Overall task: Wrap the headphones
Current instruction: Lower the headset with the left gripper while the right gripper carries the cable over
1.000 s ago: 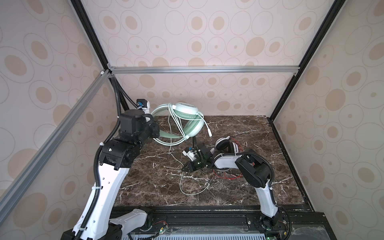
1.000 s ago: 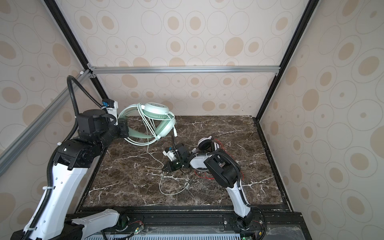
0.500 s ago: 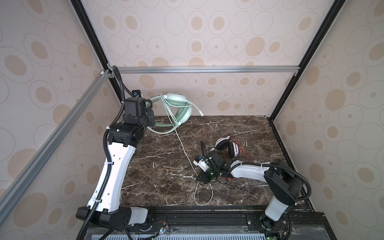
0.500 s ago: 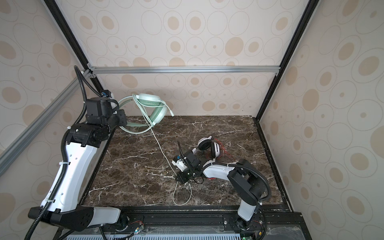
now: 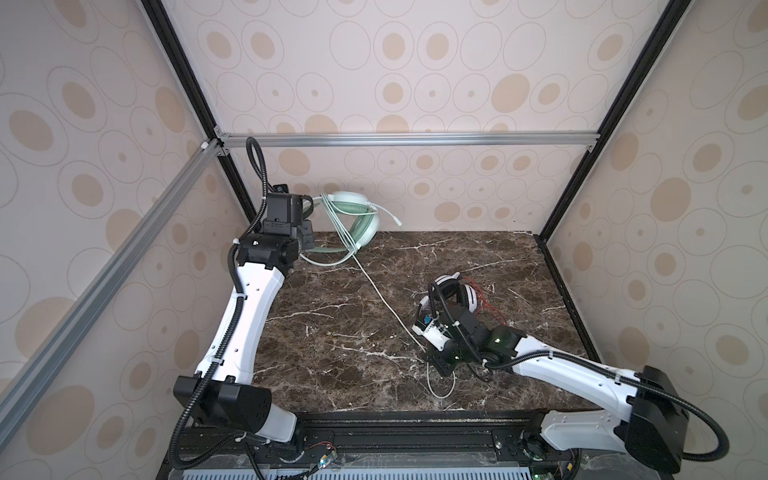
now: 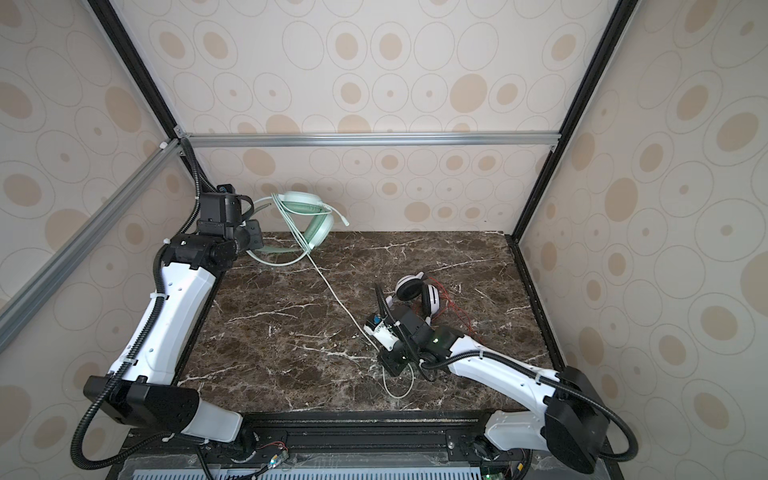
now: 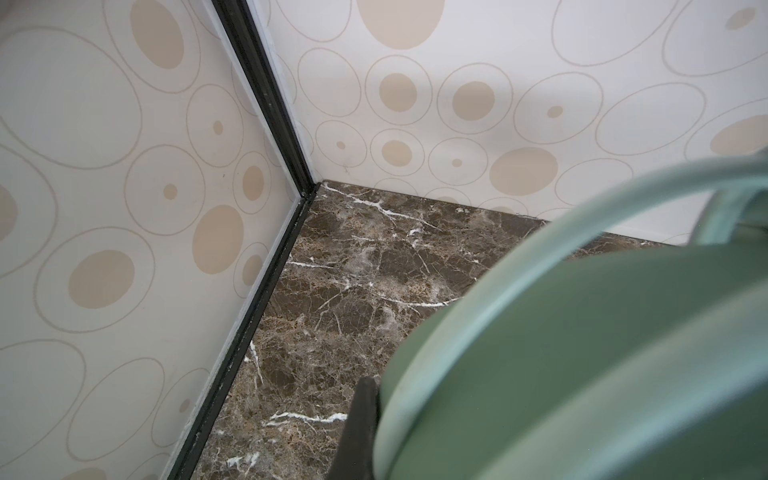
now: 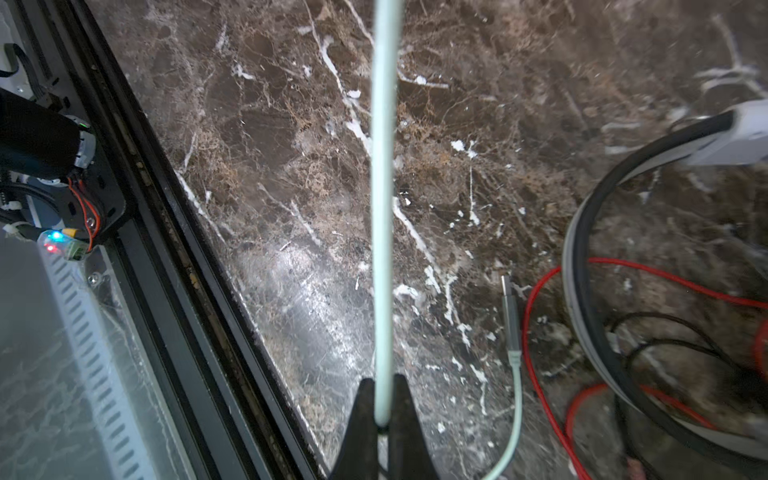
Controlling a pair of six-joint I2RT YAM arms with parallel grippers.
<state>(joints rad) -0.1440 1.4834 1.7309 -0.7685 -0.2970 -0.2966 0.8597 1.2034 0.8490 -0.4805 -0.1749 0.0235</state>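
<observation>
In the right wrist view the green cable [image 8: 383,208] is pinched by the right claw [image 8: 382,390]. The green headset [image 5: 355,208], clamped by the left claw [image 5: 306,235], has been pulled to the desk's [image 5: 332,332] back left corner, tautening the cable for winding.

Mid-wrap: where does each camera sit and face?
Both top views: high in front, looking down and back over the marble table; left arm, right arm show.
Left wrist: left arm, facing the back-left corner; a left hand finger and the mint-green headset show.
Right wrist: right arm, facing down at the front edge; right hand shut on the pale green cable.
Shared: top views show that cable too.
</observation>
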